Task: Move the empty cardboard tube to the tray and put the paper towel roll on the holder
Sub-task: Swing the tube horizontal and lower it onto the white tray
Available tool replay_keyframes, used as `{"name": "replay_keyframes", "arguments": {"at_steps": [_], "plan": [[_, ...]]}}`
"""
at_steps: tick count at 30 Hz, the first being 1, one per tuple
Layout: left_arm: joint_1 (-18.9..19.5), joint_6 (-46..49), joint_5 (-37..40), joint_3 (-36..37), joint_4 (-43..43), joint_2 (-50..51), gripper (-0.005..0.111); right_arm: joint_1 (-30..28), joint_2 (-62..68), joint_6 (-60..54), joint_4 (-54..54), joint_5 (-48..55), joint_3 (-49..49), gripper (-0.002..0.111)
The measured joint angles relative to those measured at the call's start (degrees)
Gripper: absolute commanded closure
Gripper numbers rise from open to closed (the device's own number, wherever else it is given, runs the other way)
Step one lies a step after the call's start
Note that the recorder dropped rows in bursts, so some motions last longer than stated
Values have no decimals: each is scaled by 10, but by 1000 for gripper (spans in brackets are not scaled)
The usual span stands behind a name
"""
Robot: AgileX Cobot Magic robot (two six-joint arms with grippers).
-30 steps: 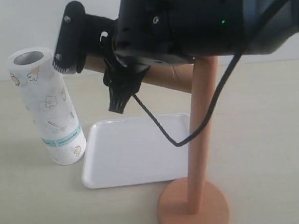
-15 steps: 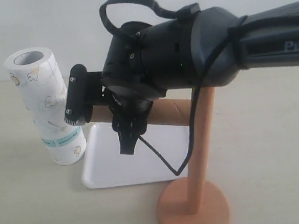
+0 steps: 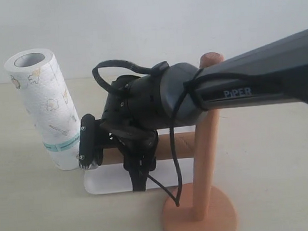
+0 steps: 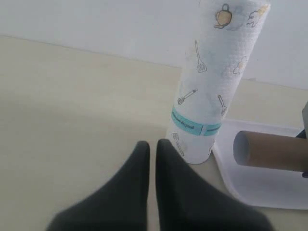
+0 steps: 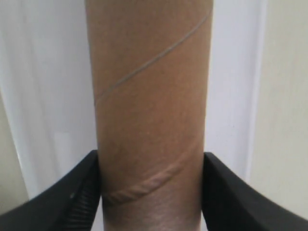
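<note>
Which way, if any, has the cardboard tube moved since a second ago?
Yes: the empty cardboard tube has been lowered by the right hand from near the top of the holder to low beside its post, just above the tray.

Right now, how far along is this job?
Done: the cardboard tube is off the holder, which stands bare. In hand: the right hand grips the tube low over the tray, not yet released. Remaining: the paper towel roll stands on the table beside the tray; the left hand is shut, empty.

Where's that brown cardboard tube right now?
Exterior view: the cardboard tube lies level in the right end effector, low over the tray, between the paper towel roll at left and the holder at right.
</note>
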Motion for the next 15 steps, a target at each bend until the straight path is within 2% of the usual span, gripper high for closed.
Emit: {"name": "replay_keyframes", "arguments": {"at_steps": [13, 15], "plan": [[0, 0, 0, 0, 0, 0, 103, 0, 33, -13, -11, -63, 0, 108], [0, 0, 0, 0, 0, 0, 103, 0, 33, -11, -11, -76, 0, 103]]}}
